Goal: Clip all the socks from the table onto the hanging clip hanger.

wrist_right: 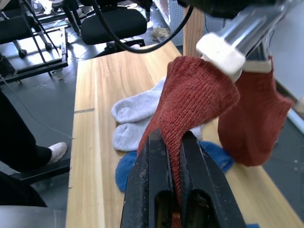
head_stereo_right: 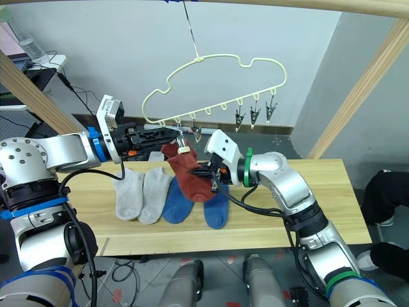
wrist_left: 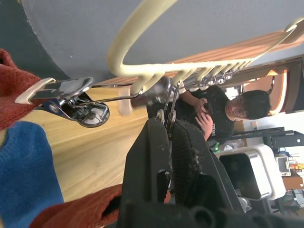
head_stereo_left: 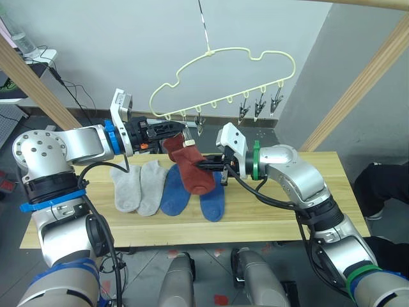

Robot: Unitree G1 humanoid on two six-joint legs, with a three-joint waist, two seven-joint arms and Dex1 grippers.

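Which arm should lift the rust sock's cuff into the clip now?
Right: the right gripper is shut on the rust-red sock; the left gripper pinches a clip on the hanger.

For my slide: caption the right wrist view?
Right tool pinching a rust-red sock beneath a silver clip.

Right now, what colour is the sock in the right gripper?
Rust-red sock, clearest in the right wrist view.

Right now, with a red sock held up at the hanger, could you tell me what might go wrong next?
The right gripper pinches a rust-red sock low down; if the clip bites little fabric, release may drop it. The left gripper holds that clip, so the clip hanger could swing on its hook. A falling sock would land on the blue socks.
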